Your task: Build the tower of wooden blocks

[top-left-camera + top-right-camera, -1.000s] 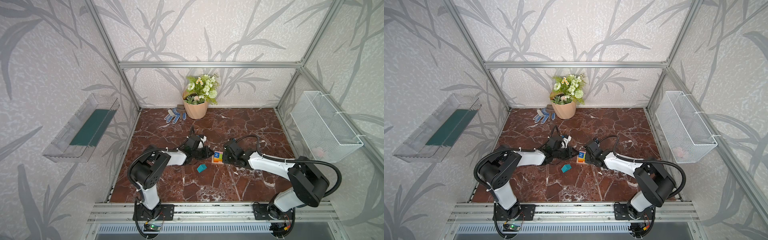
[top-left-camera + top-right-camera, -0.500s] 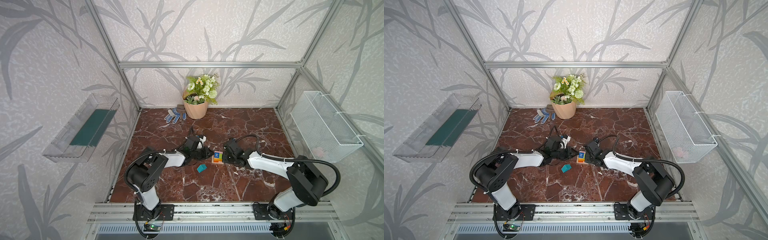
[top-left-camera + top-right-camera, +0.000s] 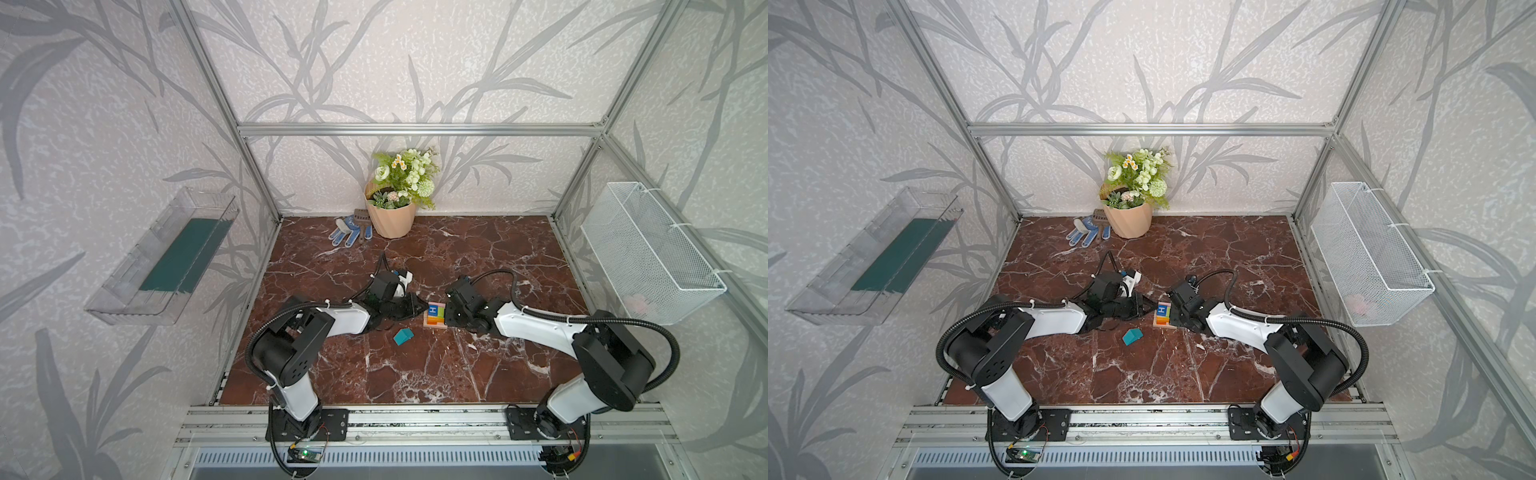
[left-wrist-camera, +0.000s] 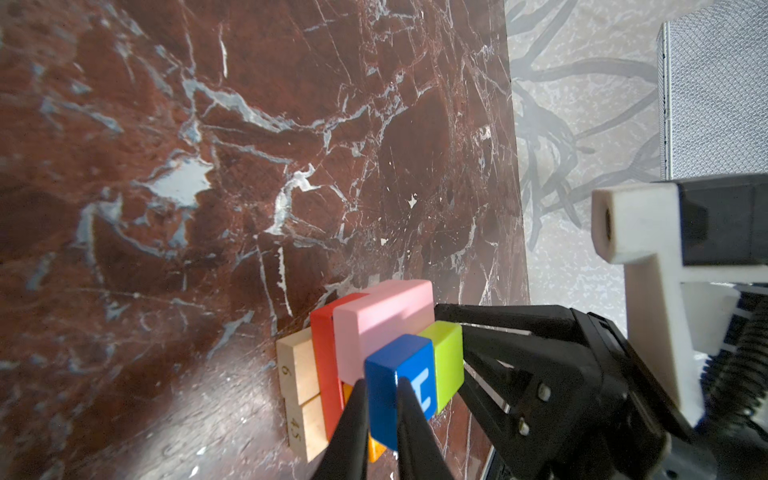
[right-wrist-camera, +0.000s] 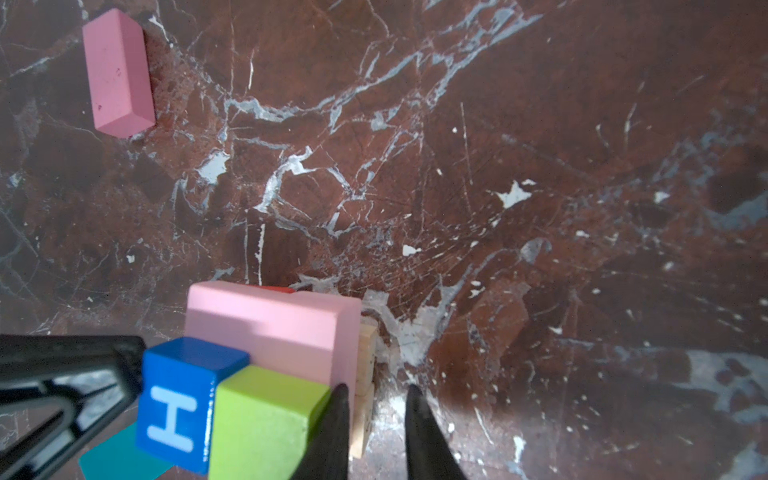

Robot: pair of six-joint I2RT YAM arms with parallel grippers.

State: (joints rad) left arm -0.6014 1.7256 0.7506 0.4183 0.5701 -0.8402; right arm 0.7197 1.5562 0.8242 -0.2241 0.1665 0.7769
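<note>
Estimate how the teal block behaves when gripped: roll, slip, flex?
Teal block is likely stiff: it looks solid and sharp-edged. It probably won't roll, since it rests on a flat face. Its slanted roof faces could slip from jaws, so grip the parallel sides.

A: Where does the tower stand?
B: Near the middle of the table, with the H cube and a second cube side by side on top.
A: And the house-shaped piece?
B: On the table just beside the tower, toward the front-left corner.
A: The back edge?
B: The flowerpot sits at its middle, the gloves just left of it.
</note>
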